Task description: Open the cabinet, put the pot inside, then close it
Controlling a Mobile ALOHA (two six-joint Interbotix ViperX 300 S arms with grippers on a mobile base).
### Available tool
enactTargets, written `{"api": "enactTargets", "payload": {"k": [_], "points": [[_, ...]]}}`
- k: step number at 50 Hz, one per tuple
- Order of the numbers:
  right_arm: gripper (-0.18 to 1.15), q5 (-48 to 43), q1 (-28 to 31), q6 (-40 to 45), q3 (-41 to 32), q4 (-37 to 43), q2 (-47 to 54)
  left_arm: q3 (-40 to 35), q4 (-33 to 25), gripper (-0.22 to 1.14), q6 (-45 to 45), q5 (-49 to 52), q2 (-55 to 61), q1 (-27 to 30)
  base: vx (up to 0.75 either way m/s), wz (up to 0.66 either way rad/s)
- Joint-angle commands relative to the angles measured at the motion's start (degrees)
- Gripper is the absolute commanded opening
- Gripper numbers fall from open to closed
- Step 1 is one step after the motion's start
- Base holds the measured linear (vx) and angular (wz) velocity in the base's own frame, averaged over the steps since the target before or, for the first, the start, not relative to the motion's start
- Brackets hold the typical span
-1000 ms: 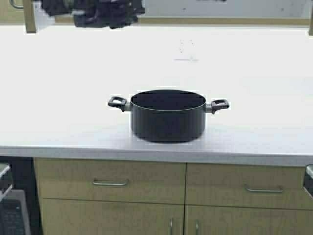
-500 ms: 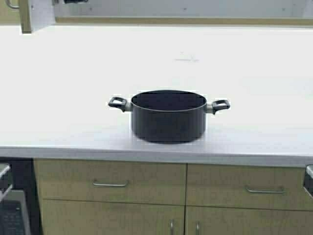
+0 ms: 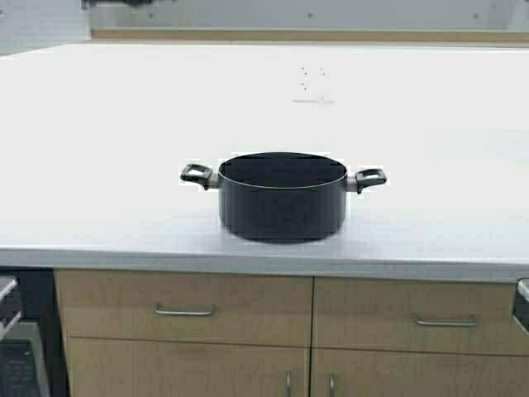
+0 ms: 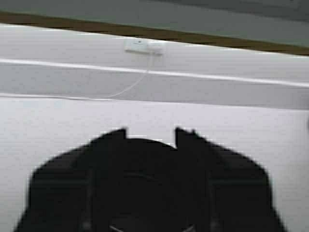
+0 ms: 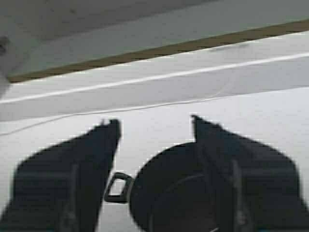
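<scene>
The black pot (image 3: 283, 198) stands upright and lidless on the white counter (image 3: 124, 124), near its front edge, with a loop handle on each side. The cabinet's beige lower edge (image 3: 331, 35) runs along the top of the high view, with pale grey interior above it. A pale door panel (image 3: 41, 25) shows at the top left. My left gripper (image 4: 150, 131) is open and empty; only a dark bit of it shows at the top edge of the high view (image 3: 116, 2). My right gripper (image 5: 154, 121) is open above the pot (image 5: 169, 193), apart from it.
Base cabinets with drawers (image 3: 186, 310) sit under the counter's front edge. A wall outlet with a thin cord (image 4: 142, 46) is on the backsplash. A dark appliance (image 3: 16, 364) stands at the lower left.
My left gripper has risen almost out of the top of the high view. The cabinet door's beige edge at the top left has swung out of sight. The pot has not moved.
</scene>
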Motion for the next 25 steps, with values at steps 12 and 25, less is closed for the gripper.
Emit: {"api": "enactTargets", "payload": {"k": [12,25], "points": [[1.03,-40.43,0.88,24.87,13.36,0.88,24.52,9.32,11.25,1.02,-45.18,-38.58,20.65,-0.18,0.00,0.00],[1.03,-62.31,0.62,32.87,13.62,0.35,45.97,6.15,11.25,1.02,-67.94,-58.97,44.03,-0.09,0.00,0.00]]}}
